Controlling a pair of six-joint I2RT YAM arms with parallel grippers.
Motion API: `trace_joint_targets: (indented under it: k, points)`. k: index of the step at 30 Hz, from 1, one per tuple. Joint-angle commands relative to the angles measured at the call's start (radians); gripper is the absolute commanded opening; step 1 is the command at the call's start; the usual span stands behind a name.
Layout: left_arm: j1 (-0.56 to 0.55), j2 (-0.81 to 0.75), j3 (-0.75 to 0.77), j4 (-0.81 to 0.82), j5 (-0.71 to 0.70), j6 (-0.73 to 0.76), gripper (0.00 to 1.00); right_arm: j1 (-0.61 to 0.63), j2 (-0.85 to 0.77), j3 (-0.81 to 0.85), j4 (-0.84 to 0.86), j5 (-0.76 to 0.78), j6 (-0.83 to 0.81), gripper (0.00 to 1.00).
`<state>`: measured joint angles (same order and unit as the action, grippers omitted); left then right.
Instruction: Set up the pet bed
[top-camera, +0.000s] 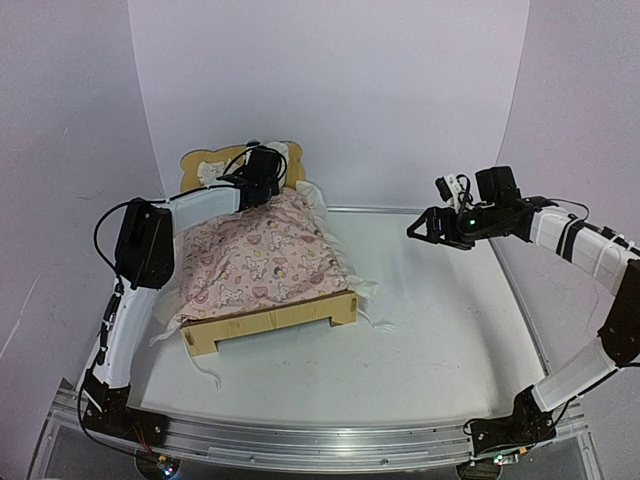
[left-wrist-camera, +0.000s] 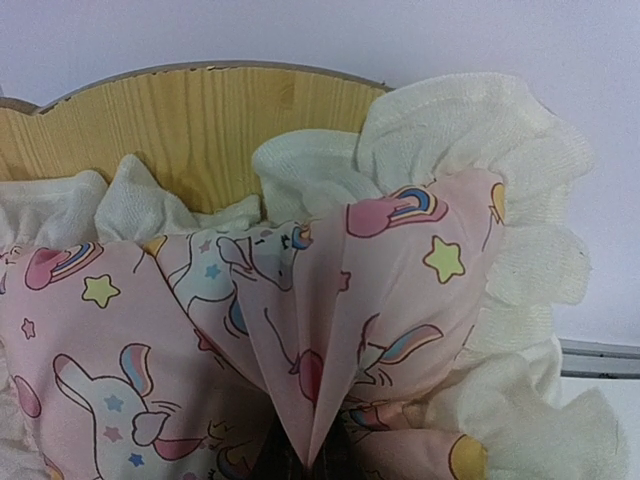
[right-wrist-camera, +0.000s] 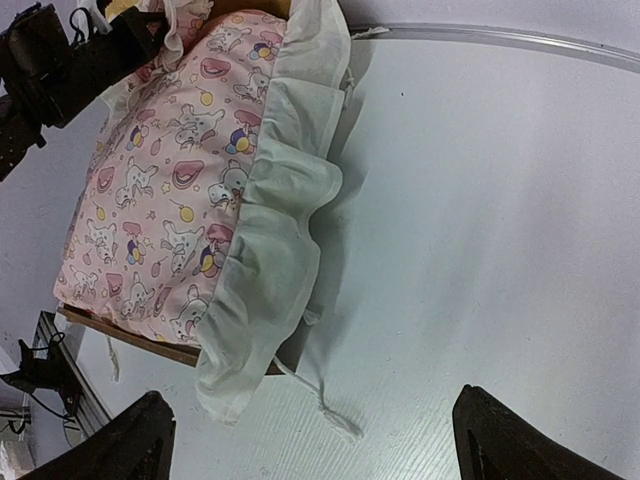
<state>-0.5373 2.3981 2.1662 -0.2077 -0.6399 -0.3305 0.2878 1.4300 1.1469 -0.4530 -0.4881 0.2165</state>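
Near edge first: the pet bed (top-camera: 270, 322) is sitting at 9 o'clock on the worktop (top-camera: 450, 330), footboard facing 6. A pink blanket (top-camera: 260, 255) is covering the bed between headboard and footboard and hiding whatever is lying inside, with its white ruffle spilling over the 3 o'clock rail. At 12 by the headboard (left-wrist-camera: 200, 120) the left pincer (top-camera: 262, 178) is pinching a blanket fold, fingertips mostly buried in fabric. Farther right, at 2 o'clock, the right pincer (top-camera: 425, 228) is hovering with jaws gaping, holding nothing, well apart from the bed.
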Motion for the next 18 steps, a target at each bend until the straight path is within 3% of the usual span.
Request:
trace_joint_targets:
  k: [1,8,14,18]
  points:
    - [0.004,-0.087,-0.015,0.019,-0.081,0.053,0.00,0.000,-0.023,0.000,0.022,0.000,-0.008,0.98]
    - [0.010,-0.089,-0.057,0.013,-0.086,0.084,0.00,-0.001,-0.012,0.001,0.022,-0.010,-0.005,0.98]
    - [0.054,-0.151,-0.154,0.017,0.044,0.090,0.00,0.000,-0.018,0.001,0.022,-0.012,-0.005,0.98]
    - [0.066,-0.151,-0.153,0.019,0.085,0.096,0.11,-0.001,-0.016,0.001,0.023,-0.013,-0.006,0.98]
